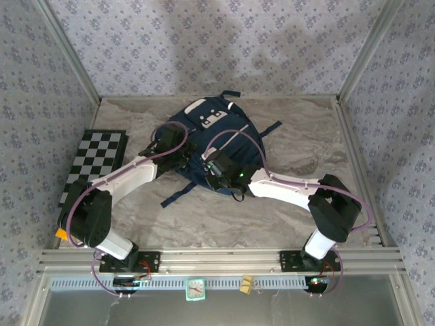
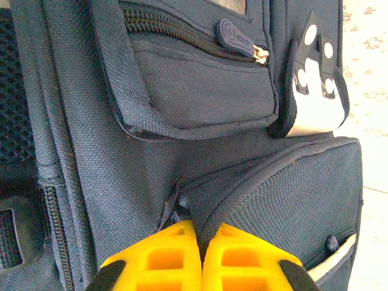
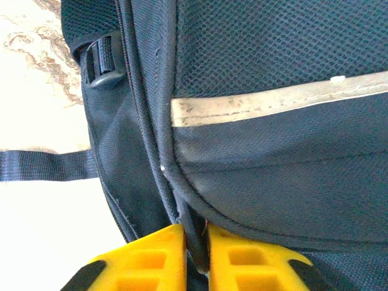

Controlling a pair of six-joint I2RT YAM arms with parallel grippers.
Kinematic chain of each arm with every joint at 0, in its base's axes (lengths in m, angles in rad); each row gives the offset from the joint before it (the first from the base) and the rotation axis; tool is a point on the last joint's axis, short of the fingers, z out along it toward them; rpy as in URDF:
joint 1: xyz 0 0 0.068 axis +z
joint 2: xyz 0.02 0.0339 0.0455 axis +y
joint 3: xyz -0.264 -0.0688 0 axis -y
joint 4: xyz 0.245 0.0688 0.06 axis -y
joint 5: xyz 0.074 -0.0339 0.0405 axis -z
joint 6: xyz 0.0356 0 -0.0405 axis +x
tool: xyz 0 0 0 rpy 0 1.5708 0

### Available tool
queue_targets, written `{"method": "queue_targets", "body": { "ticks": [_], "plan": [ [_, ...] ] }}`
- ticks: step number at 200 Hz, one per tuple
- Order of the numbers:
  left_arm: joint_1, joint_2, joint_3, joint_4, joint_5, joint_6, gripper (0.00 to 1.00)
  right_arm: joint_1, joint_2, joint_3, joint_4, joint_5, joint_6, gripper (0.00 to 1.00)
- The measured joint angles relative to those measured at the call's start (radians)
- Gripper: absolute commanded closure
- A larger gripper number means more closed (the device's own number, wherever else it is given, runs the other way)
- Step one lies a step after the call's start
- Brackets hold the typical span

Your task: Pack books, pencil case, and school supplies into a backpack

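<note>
Backpack (image 1: 197, 134) lies flat: navy weave, pale stripe, zipped front pocket.

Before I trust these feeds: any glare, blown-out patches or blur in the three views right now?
Top external: soft, even light, faint broad shadows on the back wall; the backpack reads as a dark mass. Left wrist: fabric weave sharp, table at the right edge washed out. Right wrist: weave sharp, table at the left blown nearly white.
</note>
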Motion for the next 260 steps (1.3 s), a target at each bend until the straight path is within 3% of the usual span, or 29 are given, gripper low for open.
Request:
{"method": "queue_targets", "body": {
  "ticks": [32,150,196,241,260],
  "plan": [
    [0.0,-0.01,0.0,-0.009,0.016,0.003,1.0,0.0,-0.052,-0.045,0.024,-0.002,-0.011,1.0],
    [0.056,-0.026,-0.001,-0.043,0.081,0.038,1.0,-0.066,-0.217,-0.139,-0.024,-0.022,0.053,1.0],
    [0.126,0.039,0.073,-0.083,0.188,0.128,1.0,-0.063,-0.204,-0.108,-0.011,-0.033,0.065,1.0],
    [0.169,0.073,0.114,-0.061,0.25,0.256,0.56,-0.057,-0.089,-0.025,0.016,-0.04,0.115,1.0],
    [0.17,0.038,0.064,-0.021,0.249,0.259,0.46,-0.052,-0.052,0.0,0.018,-0.04,0.128,1.0]
  ]
}}
